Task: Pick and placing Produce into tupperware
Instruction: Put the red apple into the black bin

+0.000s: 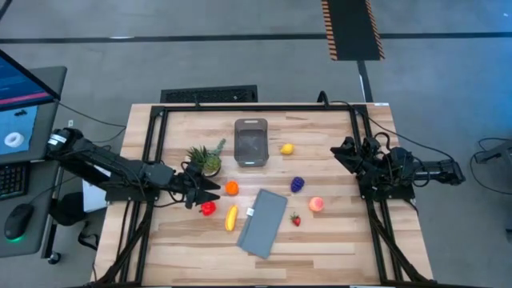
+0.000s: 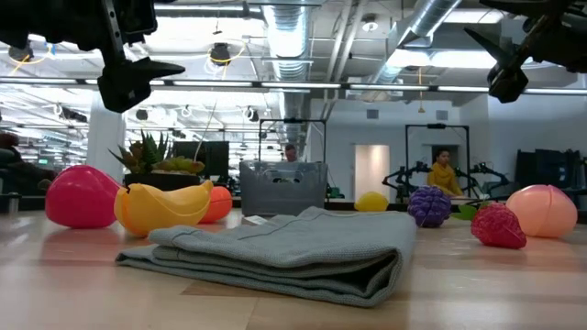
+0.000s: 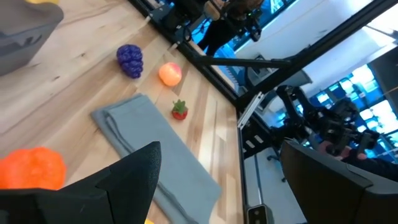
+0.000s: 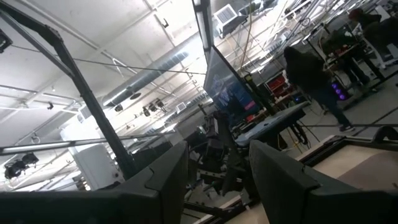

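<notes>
Task barely begun, left to right. My left gripper (image 1: 210, 190) hangs with its jaws spread wide and nothing between them, above the table among the red fruit (image 1: 208, 209), banana (image 1: 231, 218) and orange (image 1: 231, 188). The tupperware (image 1: 250, 142) appears to hold no produce. Lemon (image 1: 286, 149), grapes (image 1: 298, 184), strawberry (image 1: 295, 220) and peach (image 1: 316, 204) all lie loose on the wood. My right gripper (image 1: 346, 152) waits at the table's right edge, jaws half open and holding nothing. Every piece remains to be placed.
</notes>
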`<action>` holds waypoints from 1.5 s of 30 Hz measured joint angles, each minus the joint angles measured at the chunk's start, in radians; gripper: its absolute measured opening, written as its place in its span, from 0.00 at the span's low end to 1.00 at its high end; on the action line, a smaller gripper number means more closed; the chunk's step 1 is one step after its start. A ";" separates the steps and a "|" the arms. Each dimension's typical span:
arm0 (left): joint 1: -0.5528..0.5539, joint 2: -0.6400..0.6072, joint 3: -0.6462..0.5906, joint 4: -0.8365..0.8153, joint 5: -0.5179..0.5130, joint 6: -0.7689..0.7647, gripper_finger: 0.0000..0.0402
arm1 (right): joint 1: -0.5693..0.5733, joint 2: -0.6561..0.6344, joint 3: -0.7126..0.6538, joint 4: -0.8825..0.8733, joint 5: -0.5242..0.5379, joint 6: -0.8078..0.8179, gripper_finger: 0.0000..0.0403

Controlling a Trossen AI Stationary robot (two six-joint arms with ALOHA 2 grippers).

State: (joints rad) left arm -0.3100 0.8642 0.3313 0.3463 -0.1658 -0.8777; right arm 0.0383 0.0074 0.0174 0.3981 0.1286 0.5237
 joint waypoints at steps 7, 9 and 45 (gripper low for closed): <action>0.000 0.000 0.000 0.001 -0.023 0.013 0.79 | 0.000 0.000 0.000 0.000 0.000 0.000 0.49; 0.000 0.000 0.000 0.001 -0.030 0.004 0.79 | 0.000 0.000 0.000 0.000 0.000 0.000 0.49; -0.089 0.066 0.006 -0.155 0.049 -0.070 0.66 | 0.000 0.000 0.000 -0.025 0.000 0.026 0.49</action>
State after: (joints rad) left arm -0.3991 0.9307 0.3376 0.1914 -0.1165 -0.9474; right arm 0.0380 0.0071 0.0177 0.3733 0.1287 0.5495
